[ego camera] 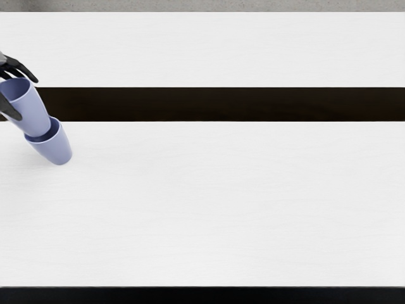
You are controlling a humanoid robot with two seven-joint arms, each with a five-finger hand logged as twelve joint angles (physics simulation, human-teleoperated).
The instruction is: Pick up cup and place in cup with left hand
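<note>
Head view has the left hand [11, 65] toward ten o'clock, clamped on the upper cup [30, 109] between thumb and fingers, that cup's base within the mouth of the lower cup [57, 148], on the table [215, 202] near nine o'clock.

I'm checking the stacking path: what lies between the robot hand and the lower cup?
The head view shows the upper cup between the robot hand and the lower cup.

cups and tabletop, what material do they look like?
Upper cup and lower cup: likely plastic, satin; smooth, even periwinkle walls with soft shading, though ceramic is possible. Tabletop: matte white with faint grain-like streaks; painted wood or laminate, can't tell which.
</note>
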